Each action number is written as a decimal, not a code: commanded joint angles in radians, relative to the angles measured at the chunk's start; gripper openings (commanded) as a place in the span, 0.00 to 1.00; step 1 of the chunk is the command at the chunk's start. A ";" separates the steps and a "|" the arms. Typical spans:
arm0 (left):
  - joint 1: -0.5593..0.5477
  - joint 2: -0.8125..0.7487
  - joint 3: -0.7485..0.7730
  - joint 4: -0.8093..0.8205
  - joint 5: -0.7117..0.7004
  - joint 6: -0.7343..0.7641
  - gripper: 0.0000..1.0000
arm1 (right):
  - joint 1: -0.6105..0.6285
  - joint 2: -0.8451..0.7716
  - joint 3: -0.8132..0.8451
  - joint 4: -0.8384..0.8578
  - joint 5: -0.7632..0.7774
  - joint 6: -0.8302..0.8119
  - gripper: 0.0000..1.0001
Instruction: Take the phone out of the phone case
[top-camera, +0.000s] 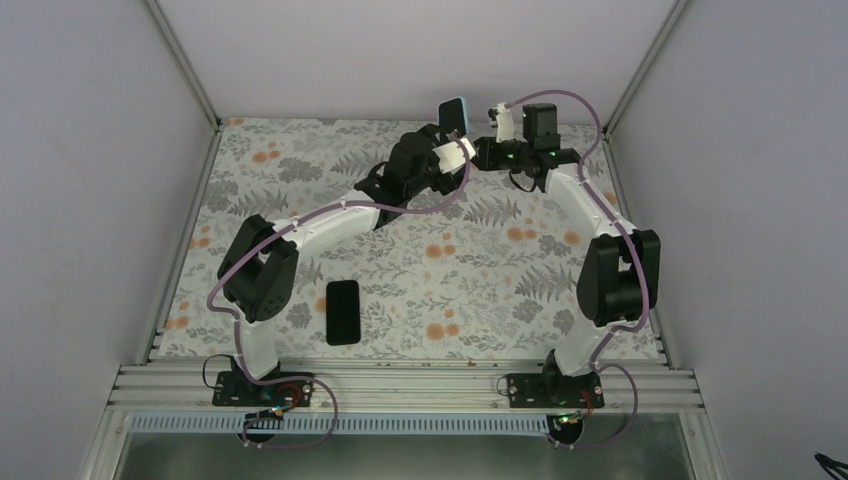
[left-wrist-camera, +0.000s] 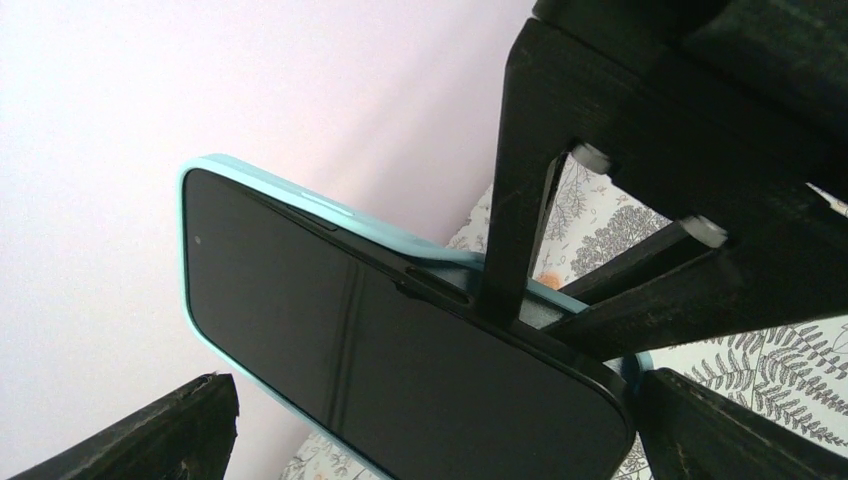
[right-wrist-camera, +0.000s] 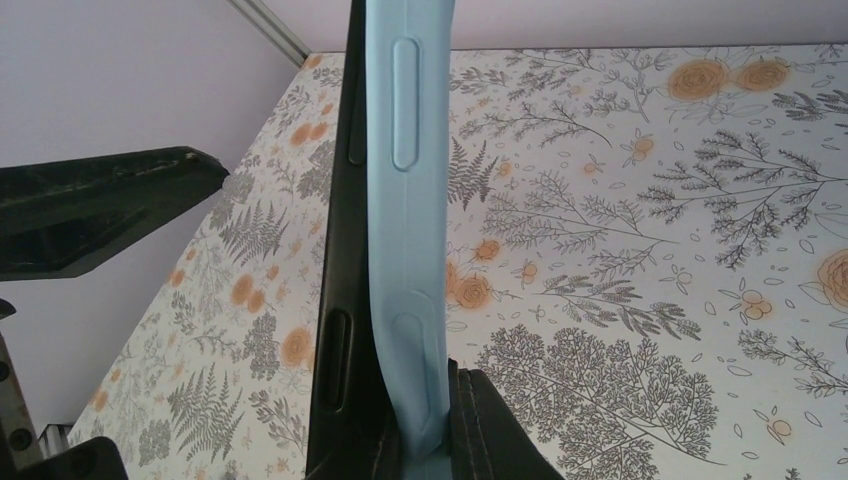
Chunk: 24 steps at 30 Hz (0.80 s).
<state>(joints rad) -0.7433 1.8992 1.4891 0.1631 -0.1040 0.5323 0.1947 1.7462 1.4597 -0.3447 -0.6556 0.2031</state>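
The slim black glass-fronted phone (left-wrist-camera: 380, 350) sits partly in the soft light-blue case (right-wrist-camera: 405, 200) — raised at the far edge. A second all-black phone (top-camera: 342, 312) lies on the floral tabletop (top-camera: 480, 270) — near the left arm's base.

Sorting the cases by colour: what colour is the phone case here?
Light blue phone case; right wrist view shows it best.

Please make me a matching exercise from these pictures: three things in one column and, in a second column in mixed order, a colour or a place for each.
Things
1. phone case
2. phone
3. second black phone

Descriptions
a. lying flat on the table, toward its near edge
b. light blue, with one side wall pulled off the edge it covers
c. raised in the air, dark screen showing in the left wrist view

Pairs: 1-b, 2-c, 3-a
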 joint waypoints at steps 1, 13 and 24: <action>0.002 -0.010 0.038 0.042 -0.031 -0.003 0.98 | -0.006 -0.028 0.007 0.045 -0.024 -0.004 0.03; 0.013 0.014 0.043 0.086 -0.085 0.031 0.98 | -0.004 -0.044 -0.002 0.043 -0.055 0.000 0.03; 0.013 0.042 0.011 0.206 -0.213 0.138 0.98 | -0.002 -0.060 -0.006 0.035 -0.098 0.015 0.03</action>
<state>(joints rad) -0.7521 1.9129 1.4998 0.2314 -0.1761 0.6056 0.1883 1.7458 1.4586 -0.3099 -0.6575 0.2073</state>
